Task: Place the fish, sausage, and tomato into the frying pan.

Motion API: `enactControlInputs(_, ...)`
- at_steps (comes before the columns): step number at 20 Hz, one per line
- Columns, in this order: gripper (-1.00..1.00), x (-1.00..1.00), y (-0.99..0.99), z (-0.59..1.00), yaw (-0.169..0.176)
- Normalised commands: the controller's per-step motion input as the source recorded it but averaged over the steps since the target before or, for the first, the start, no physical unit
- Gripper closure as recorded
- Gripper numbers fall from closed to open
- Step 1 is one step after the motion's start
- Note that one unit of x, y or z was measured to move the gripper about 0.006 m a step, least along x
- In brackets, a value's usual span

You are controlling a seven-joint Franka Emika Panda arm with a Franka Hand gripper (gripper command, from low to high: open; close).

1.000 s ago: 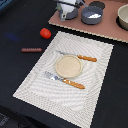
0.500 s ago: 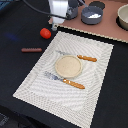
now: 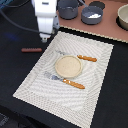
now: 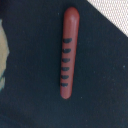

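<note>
Swung from the top edge toward the upper left of the exterior view, now over the sausage (image 3: 31, 50) on the dark surface left of the placemat (image 3: 95, 75), gripper (image 3: 44, 37) opening impossible to tell, nothing visibly held, apparently lining up a pick.

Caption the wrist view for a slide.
Reddish-brown toy sausage with black grill marks, lying alone on the dark tabletop.

White arm (image 3: 45, 17) upright, fingers unseen
</note>
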Motion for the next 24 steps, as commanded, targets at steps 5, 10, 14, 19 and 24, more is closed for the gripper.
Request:
enactControlInputs(5,-1.00,-0.80,-0.31,-0.51,0.000)
enactControlInputs(10,-1.00,-0.51,-0.02,-0.44,0.000)
enactControlInputs(14,-1.00,-0.30,0.00,-0.45,0.000)
enactControlInputs(19,1.00,-0.37,-0.03,-0.47,0.000)
enactControlInputs(24,1.00,-0.41,-0.07,-0.33,0.000)
